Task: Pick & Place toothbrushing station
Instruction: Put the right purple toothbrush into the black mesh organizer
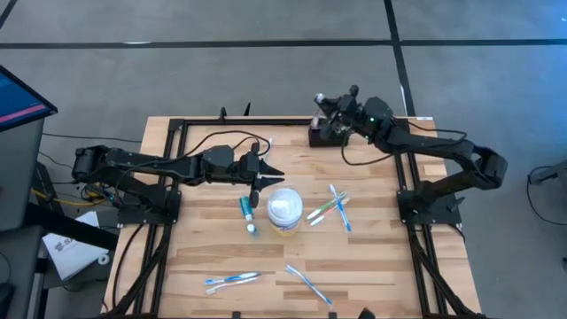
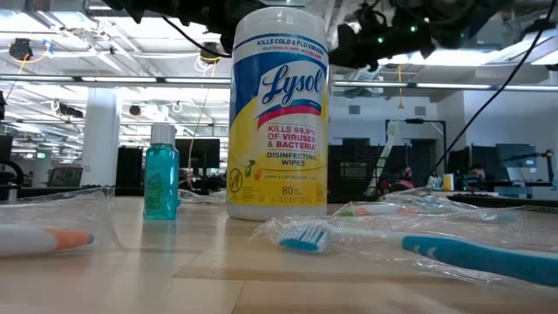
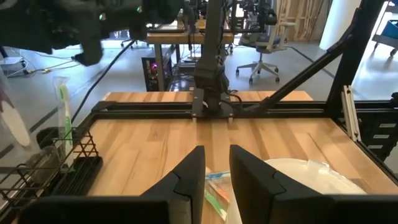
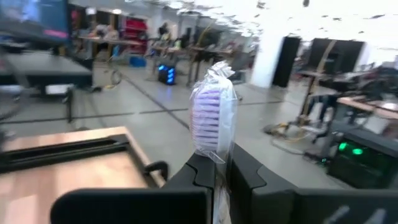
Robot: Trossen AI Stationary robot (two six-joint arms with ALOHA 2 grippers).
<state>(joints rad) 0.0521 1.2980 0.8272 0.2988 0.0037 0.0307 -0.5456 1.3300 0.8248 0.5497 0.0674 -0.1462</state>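
The black slotted rack [image 1: 321,136] stands at the table's far edge, right of the middle; it also shows in the left wrist view [image 3: 65,171]. My right gripper [image 1: 326,113] hovers just above it, shut on a plastic-wrapped toothbrush [image 4: 211,115]. A wrapped green toothbrush [image 3: 63,118] stands upright at the rack under the right arm; I cannot tell whether it is the held one. My left gripper [image 3: 216,165] is open and empty, above the table just left of the white-lidded Lysol tub [image 1: 284,211]. My right gripper pinches the wrapped toothbrush just below its bristle head [image 4: 214,155] between its two fingers. The head with pale purple bristles stands up past the fingertips [image 4: 202,171]. The fingers hide the handle, so I cannot tell whether its lower end touches the rack.
A teal bottle [image 1: 249,210] stands left of the tub. Wrapped toothbrushes lie right of the tub [image 1: 330,209] and near the front edge [image 1: 232,280] [image 1: 308,282]. A black frame rail [image 3: 205,107] runs along the far edge.
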